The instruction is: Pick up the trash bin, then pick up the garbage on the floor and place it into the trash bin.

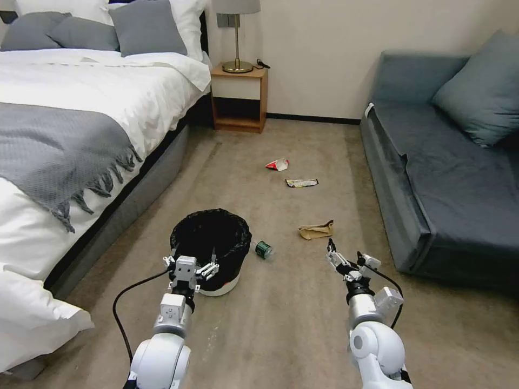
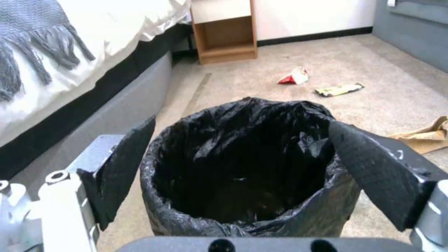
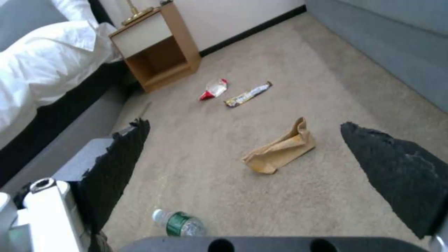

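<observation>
**Left claw squared up to the bin rim**

The left claw (image 1: 193,266) hangs spread wide at the near rim of the trash bin (image 1: 212,237), holding nothing. Bin sits on the carpet at 6 o'clock from the nightstand (image 1: 239,97). Best to pinch the near rim firmly, not bag alone. Bottle (image 1: 264,249) lies just at the bin's 3 o'clock. Right claw (image 1: 346,261) waits open beside.

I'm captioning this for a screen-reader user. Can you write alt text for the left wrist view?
The open left gripper faces a trash bin lined with a black bag, one finger on each side of it. Behind lie a red-and-white packet, a yellowish wrapper and a brown paper bag.
</observation>
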Controlling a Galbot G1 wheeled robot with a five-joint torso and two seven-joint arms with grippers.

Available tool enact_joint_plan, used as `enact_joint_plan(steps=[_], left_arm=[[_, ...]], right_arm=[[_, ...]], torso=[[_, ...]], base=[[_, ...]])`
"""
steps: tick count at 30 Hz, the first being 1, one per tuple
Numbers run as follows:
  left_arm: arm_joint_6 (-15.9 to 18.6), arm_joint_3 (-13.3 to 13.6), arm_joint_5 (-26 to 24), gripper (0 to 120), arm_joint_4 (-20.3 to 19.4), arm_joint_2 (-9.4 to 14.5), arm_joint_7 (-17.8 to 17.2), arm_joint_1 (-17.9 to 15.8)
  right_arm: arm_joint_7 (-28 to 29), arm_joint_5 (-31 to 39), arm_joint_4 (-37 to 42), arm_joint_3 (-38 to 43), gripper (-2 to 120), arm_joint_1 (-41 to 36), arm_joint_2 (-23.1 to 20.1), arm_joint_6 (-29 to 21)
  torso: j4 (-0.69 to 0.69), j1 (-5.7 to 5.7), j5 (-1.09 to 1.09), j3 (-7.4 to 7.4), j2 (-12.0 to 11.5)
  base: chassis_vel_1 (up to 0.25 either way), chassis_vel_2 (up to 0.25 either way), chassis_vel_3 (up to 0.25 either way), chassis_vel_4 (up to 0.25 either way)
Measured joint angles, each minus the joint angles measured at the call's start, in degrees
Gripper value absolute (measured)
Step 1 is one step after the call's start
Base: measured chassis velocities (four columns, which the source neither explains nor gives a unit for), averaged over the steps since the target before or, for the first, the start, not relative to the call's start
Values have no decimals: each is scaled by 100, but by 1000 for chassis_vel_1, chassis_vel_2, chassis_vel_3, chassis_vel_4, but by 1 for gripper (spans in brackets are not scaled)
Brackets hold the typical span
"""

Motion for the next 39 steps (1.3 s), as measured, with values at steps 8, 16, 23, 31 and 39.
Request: enact_joint_plan(steps=[8,16,23,31,39], left_arm=[[-85,-60,-56,100,17,-21,45,36],[-164,-116,-109,100,32,-41,83,71],[-222,-162,-152,100,45,-56,111,98],[-304,-224,-206,100,62,-76,150,135],[-369,-275,-251,100,75,-91,179,165]], right_arm=[[-39,-229,68,-6,100,-85,-40,51],[-74,-439,129,-10,100,-159,-80,98],[-103,-611,177,-16,100,-221,-112,135],[-140,-840,241,-21,100,-301,-151,186],[-172,-1031,294,-27,100,-372,-184,229]], torso=[[0,0,0,0,0],[0,0,0,0,0],[0,0,0,0,0],[0,0,0,0,0],[0,-1,0,0,0]], base=[[0,0,0,0],[0,0,0,0],[0,0,0,0],[0,0,0,0],[0,0,0,0]])
